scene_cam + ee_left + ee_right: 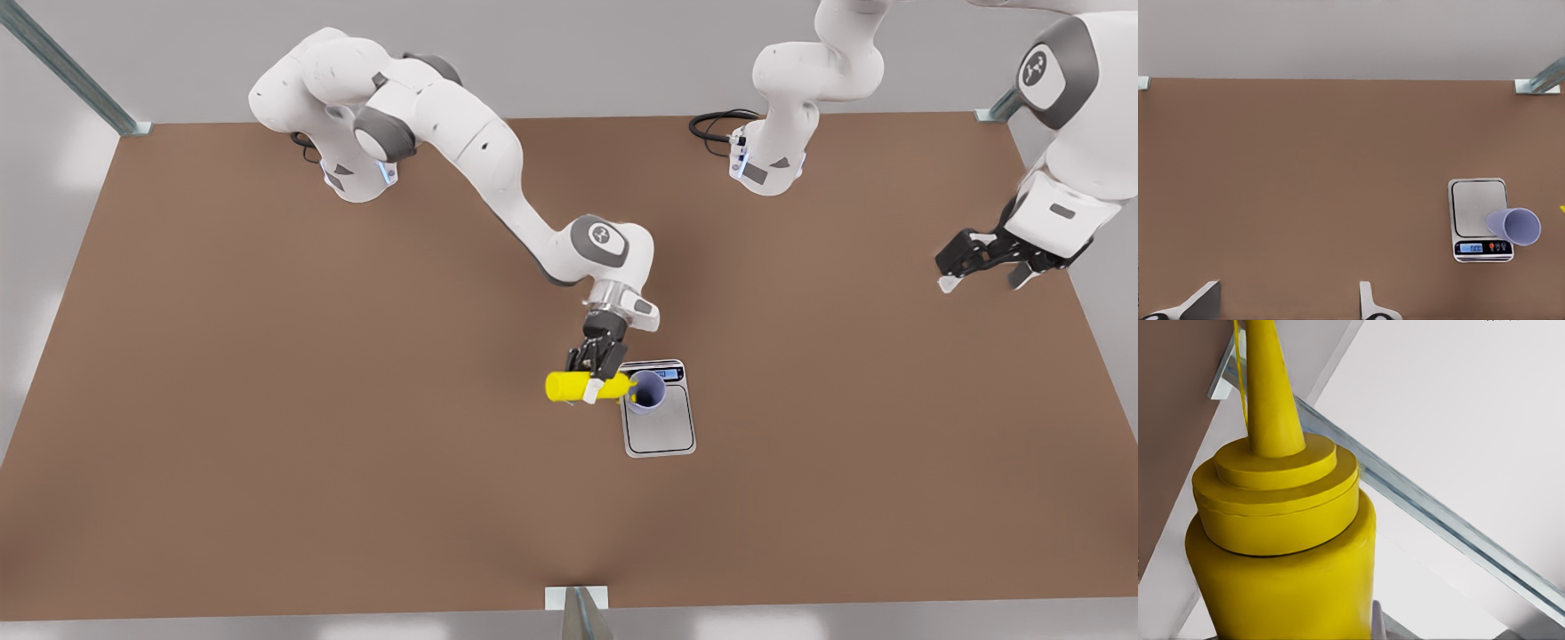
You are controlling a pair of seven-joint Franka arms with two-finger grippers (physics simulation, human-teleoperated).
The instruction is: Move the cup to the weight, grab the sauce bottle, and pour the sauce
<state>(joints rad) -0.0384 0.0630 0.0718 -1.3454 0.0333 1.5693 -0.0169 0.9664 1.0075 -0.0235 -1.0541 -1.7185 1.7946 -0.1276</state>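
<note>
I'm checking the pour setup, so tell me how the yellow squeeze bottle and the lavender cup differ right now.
The yellow squeeze bottle lies tipped sideways in the air, clamped in the right gripper; the lavender cup stands free on the silver-grey scale. The bottle narrows to a pointed nozzle; the cup has a wide open mouth. The left gripper waits open, far off.

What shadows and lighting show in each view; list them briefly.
Front view: soft dark shadow on the table under the right gripper holding the sauce bottle. Left wrist view: even, flat light; the cup looks stretched sideways. Right wrist view: glossy sheen on the bottle.
</note>
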